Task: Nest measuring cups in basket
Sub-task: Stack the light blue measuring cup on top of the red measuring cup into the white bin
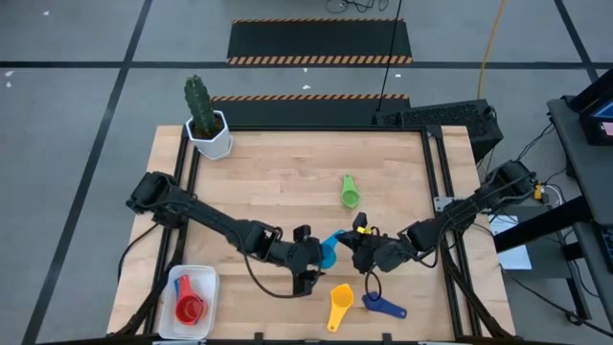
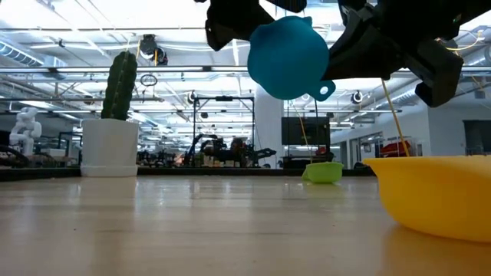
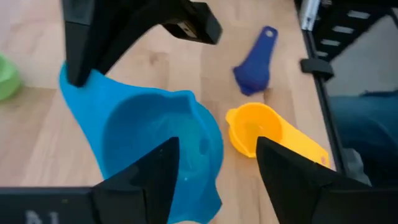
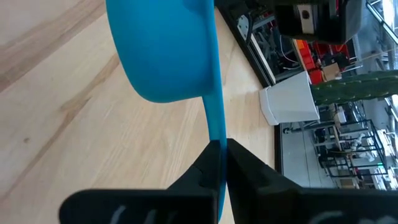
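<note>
right end effector (image 1: 365, 251): clamped on light blue cup (image 1: 329, 251) handle, mid-air over tabletop (image 1: 287, 172) | left end effector (image 1: 308, 257): fingers spread around cup bowl | basket (image 1: 205, 286): front-left corner, red cups inside

1. A green cactus (image 1: 196, 101) stands upright in a white hexagonal pot (image 1: 213, 140) at the far left corner of the wooden tabletop (image 1: 278, 182).
2. Beyond the tabletop, black floor mats with orange-striped edges (image 1: 319, 42) lie on the grey floor.
3. A yellow cable (image 1: 490, 43) runs across that floor.
</note>
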Action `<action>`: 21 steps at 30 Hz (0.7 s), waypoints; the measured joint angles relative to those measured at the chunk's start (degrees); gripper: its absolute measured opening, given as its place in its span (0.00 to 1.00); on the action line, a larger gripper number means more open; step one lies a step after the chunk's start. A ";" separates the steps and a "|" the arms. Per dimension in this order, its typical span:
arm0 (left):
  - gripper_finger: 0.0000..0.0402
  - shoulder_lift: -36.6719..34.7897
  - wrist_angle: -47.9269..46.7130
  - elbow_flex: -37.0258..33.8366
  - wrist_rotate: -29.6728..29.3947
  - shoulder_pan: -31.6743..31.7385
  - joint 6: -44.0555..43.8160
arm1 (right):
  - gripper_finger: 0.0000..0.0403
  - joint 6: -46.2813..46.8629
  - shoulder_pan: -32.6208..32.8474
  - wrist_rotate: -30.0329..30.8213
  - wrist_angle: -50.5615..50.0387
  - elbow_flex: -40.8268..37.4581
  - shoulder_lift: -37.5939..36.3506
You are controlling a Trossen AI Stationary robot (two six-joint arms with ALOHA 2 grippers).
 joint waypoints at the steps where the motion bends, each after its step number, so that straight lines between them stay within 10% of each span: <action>1: 0.51 0.00 0.06 0.00 1.22 0.17 0.80 | 0.00 0.00 0.00 0.00 -0.06 0.00 0.00; 21: 0.03 0.02 -0.19 0.00 12.34 3.70 4.16 | 0.00 -0.48 0.42 -0.11 -0.11 0.07 0.00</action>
